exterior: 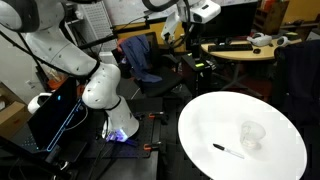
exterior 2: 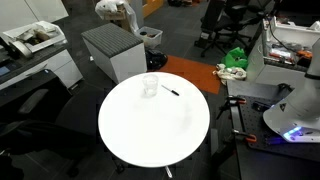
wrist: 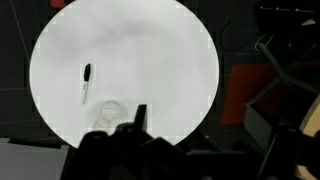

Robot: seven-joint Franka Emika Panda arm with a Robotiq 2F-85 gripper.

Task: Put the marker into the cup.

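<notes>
The marker (exterior: 227,150) is a thin dark stick lying flat on the round white table (exterior: 215,120). The cup (exterior: 252,135), clear and faint, stands upright a little apart from it. Both also show in an exterior view, the cup (exterior 2: 150,87) beside the marker (exterior 2: 172,91) near the table's (exterior 2: 150,135) far edge. In the wrist view the marker (wrist: 86,82) lies on the table (wrist: 150,60), with the cup (wrist: 110,115) below it. My gripper (wrist: 138,118) is a dark shape at the bottom edge, high above the table and holding nothing. Its jaws are fully open.
A grey cabinet (exterior 2: 115,50) stands behind the table. An orange mat (exterior 2: 190,70) lies on the floor beside it. Office chairs (exterior 2: 225,25) and a cluttered desk (exterior: 250,48) stand further off. The robot base (exterior: 118,120) stands beside the table.
</notes>
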